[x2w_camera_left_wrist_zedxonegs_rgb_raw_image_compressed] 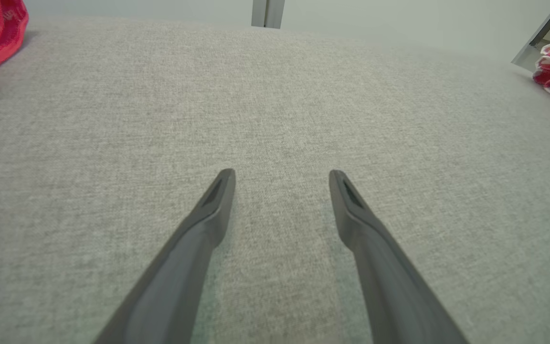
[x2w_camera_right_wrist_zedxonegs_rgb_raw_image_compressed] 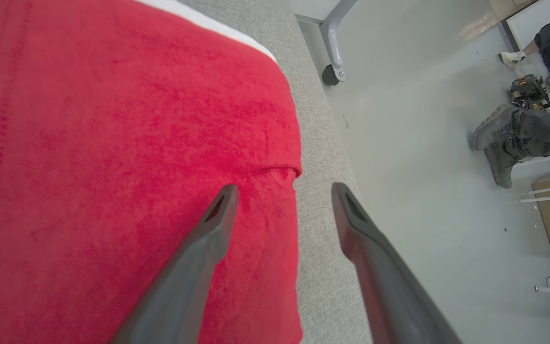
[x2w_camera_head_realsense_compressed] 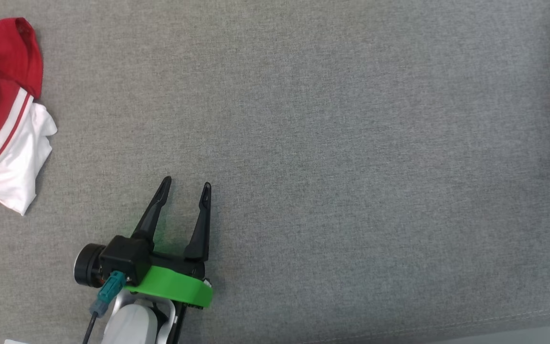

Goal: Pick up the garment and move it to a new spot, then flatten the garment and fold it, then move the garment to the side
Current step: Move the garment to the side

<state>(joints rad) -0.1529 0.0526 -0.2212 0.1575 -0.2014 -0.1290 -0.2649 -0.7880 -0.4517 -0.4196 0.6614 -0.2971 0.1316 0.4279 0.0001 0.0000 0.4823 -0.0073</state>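
Nearby, booted feet (x2w_camera_right_wrist_zedxonegs_rgb_raw_image_compressed: 497, 143) stand on the floor (x2w_camera_right_wrist_zedxonegs_rgb_raw_image_compressed: 399, 157) past the garment (x2w_camera_right_wrist_zedxonegs_rgb_raw_image_compressed: 112, 167).

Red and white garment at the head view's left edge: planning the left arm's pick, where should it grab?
Probably the white panel of the crumpled red and white garment: it juts loose toward the open left gripper over the bare grey fabric table. Come in from the robot's right of it, jaws straddling that free edge.
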